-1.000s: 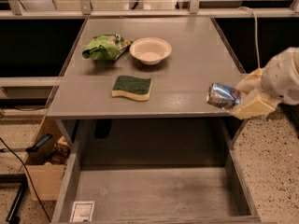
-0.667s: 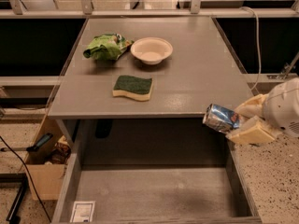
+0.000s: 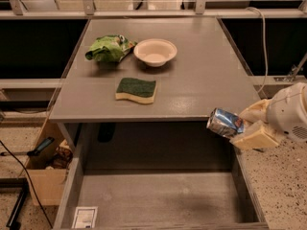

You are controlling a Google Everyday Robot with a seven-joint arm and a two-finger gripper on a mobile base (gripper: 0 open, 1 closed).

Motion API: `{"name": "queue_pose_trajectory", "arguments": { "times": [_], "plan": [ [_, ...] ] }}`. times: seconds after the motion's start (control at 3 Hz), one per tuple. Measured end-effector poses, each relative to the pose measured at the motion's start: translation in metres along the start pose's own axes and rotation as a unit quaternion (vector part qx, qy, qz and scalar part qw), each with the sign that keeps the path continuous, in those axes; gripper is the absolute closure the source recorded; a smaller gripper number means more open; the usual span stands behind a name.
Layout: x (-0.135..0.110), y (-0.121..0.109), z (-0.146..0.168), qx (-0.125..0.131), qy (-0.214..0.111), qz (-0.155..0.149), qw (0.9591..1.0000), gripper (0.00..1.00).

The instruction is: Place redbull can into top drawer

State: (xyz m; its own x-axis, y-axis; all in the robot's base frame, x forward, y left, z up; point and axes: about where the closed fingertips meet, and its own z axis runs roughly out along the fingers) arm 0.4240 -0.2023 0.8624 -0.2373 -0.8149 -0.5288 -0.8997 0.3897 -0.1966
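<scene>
My gripper (image 3: 247, 124) comes in from the right edge and is shut on the redbull can (image 3: 224, 122), a slim silver and blue can held on its side with its end facing left. The can hangs in the air just past the table's front edge, above the right side of the open top drawer (image 3: 158, 195). The drawer is pulled out under the table, with a plain grey bottom and a small white label sticker (image 3: 85, 217) at its front left corner.
On the grey table (image 3: 201, 80) lie a green and yellow sponge (image 3: 136, 89), a white bowl (image 3: 155, 52) and a green wrinkled snack bag (image 3: 109, 48). A tan cardboard box (image 3: 45, 176) stands on the floor to the left of the drawer. A cable hangs at the right.
My gripper has carried the can off the table's right part, toward the front and down, to a spot over the drawer's right side.
</scene>
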Motion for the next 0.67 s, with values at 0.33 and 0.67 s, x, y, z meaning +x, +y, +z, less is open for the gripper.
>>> {"name": "queue_pose_trajectory", "arguments": {
  "times": [0.33,0.67],
  "plan": [
    [0.012,0.042,0.041,-0.044,-0.012,0.036,0.9983,1.0],
    [0.022,0.083,0.073,-0.086,-0.01,0.055,0.9948,1.0]
  ]
}}
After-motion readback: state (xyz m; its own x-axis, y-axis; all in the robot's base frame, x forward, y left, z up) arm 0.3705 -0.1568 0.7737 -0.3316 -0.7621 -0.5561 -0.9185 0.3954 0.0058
